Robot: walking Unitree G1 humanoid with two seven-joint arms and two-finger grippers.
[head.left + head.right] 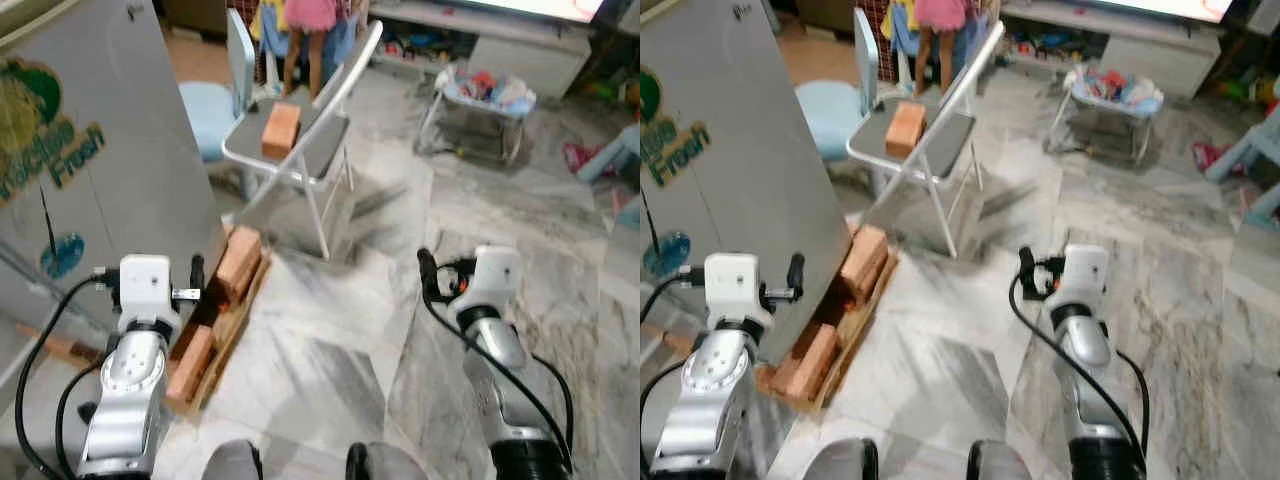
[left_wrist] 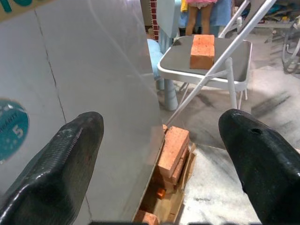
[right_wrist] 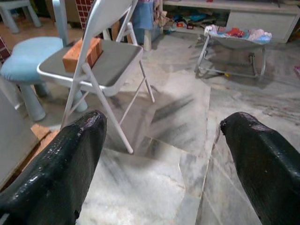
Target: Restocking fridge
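Marble floor [image 1: 330, 330] ahead, grey fridge [image 1: 110, 150] far left on bricks [image 1: 238, 262], folding chair [image 1: 300, 140] beyond carrying a brick [image 1: 281, 130], left end effector [image 2: 159, 154] and right end effector [image 3: 161, 150] both fingers apart, empty, held low.

Brushed metal, rough brick and polished marble

We see a fridge [image 1: 110, 150] with a smooth, satin grey metal side bearing a glossy printed sticker; rough, matt orange bricks [image 1: 238, 264] on a raw wooden pallet [image 1: 228, 335]; a folding chair [image 1: 300, 130] of painted metal tubing with a smooth grey seat; a glossy veined marble floor [image 1: 330, 330]; and our left claw [image 2: 164, 154] with finely textured, matt black rubbery fingers [image 2: 61, 159].
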